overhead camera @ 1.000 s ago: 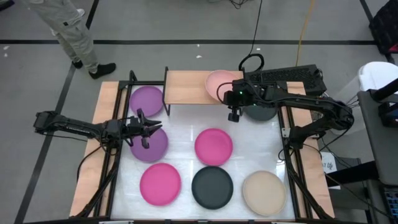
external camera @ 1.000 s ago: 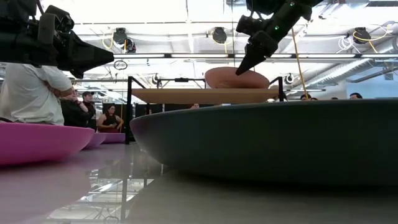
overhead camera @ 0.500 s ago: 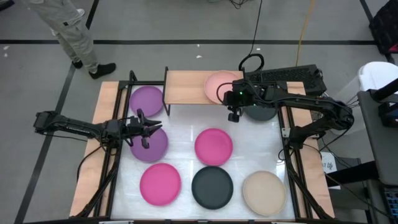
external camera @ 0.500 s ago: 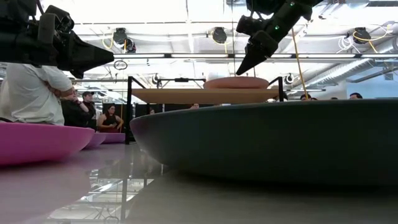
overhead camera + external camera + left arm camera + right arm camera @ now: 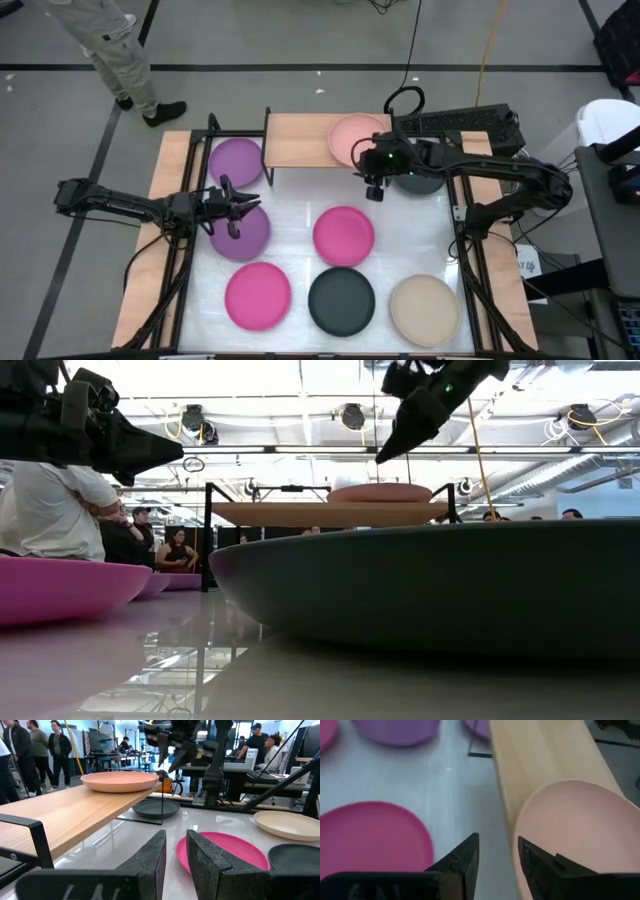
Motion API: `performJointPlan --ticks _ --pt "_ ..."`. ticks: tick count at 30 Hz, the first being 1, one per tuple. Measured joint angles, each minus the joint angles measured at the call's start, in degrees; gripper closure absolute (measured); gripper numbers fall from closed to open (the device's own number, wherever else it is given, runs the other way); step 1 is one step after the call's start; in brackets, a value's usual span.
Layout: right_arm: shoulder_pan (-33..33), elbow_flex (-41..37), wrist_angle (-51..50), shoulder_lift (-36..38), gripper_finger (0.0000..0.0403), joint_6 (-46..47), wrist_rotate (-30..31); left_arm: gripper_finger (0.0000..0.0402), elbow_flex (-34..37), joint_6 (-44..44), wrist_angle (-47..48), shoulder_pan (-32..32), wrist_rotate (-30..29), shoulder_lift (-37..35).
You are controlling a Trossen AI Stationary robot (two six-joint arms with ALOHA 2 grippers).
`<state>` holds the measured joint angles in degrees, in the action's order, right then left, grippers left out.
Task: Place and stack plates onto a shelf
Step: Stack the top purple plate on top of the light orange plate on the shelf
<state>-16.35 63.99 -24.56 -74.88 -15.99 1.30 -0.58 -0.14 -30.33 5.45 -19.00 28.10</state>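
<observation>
The salmon plate [image 5: 350, 138] lies flat on the right end of the light-wood shelf [image 5: 298, 140]. My right gripper [image 5: 372, 192] hovers open just off the plate's near rim [image 5: 520, 835] and above it [image 5: 385, 457], with nothing between its fingers. My left gripper [image 5: 243, 207] hangs over a purple plate [image 5: 240, 232] at the table's left, well above the table [image 5: 165, 455]. Its fingers [image 5: 150, 852] stand slightly open and empty. A second purple plate [image 5: 234, 160] lies beside the shelf's left end, partly under it.
On the white table lie two hot pink plates [image 5: 343, 235] [image 5: 258, 296], a black plate [image 5: 341, 300] and a beige plate [image 5: 424, 310]. Another black plate [image 5: 420, 182] sits under my right arm. The shelf's left half is bare. People stand beyond the table's far side.
My right gripper has opened and let go of the salmon plate, then risen and drawn back a little toward the table's near edge. The plate, tilted with its near rim raised a second ago, now lies flat on the shelf.
</observation>
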Motion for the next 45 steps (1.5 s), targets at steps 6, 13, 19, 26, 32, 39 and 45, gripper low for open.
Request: performJointPlan --ticks 6,13,19,26,32,39,45 --pt "3.1 0.0 3.7 4.1 0.0291 -0.1 0.1 0.0323 -2.0 2.1 -1.1 0.0 0.0 0.0" --pt "8.0 -0.9 3.4 12.8 0.0291 0.3 0.1 0.0323 -15.2 4.4 18.3 0.0 -4.3 3.0" --pt "11.4 -8.3 6.3 22.5 0.0291 2.9 0.1 0.0323 -24.0 -2.1 35.1 0.0 -9.2 9.1" --pt "13.9 -22.2 17.1 34.2 0.0291 5.9 0.1 0.0323 -25.5 -8.2 40.8 -1.5 -12.4 17.4" --pt "14.7 -30.8 26.7 40.0 0.0291 6.2 0.1 0.0323 -25.5 -16.2 47.1 -5.2 -11.6 23.7" --pt "14.6 -32.8 31.1 41.5 0.0291 4.7 0.1 0.0323 -25.5 -24.4 56.9 -11.3 -5.6 30.0" --pt "14.6 -32.8 31.2 41.5 0.0291 5.3 0.1 0.0323 -25.5 -23.9 58.9 -18.6 -1.7 34.4"
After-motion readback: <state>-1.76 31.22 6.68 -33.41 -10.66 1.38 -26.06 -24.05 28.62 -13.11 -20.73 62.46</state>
